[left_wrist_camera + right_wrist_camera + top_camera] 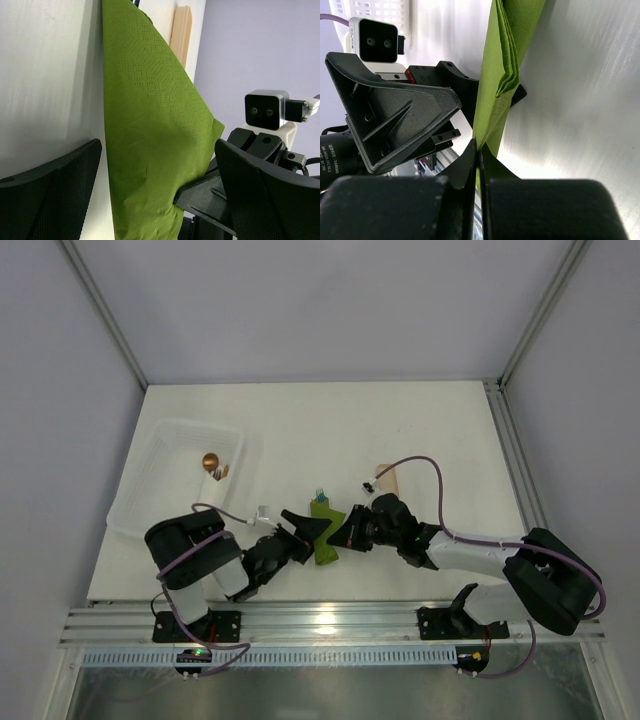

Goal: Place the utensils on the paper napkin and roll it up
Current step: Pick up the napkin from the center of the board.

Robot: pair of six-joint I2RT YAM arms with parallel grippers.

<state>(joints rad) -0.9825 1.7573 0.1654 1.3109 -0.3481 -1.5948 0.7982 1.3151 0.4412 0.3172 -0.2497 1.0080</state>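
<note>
The olive-green paper napkin (325,538) (150,120) (506,55) is folded and partly raised off the table near the front middle. My right gripper (347,530) (479,150) is shut on its lower edge, the thin paper pinched between the fingertips. My left gripper (300,525) (159,145) is open, its two fingers on either side of the napkin without touching it. A small teal utensil tip (320,497) pokes out just behind the napkin. The rest of the utensils are hidden.
A pale wooden stick (387,480) (181,27) lies on the table behind the right gripper. A white plastic basket (160,455) at the left holds a small copper-coloured piece (212,462). Both arms crowd the front middle.
</note>
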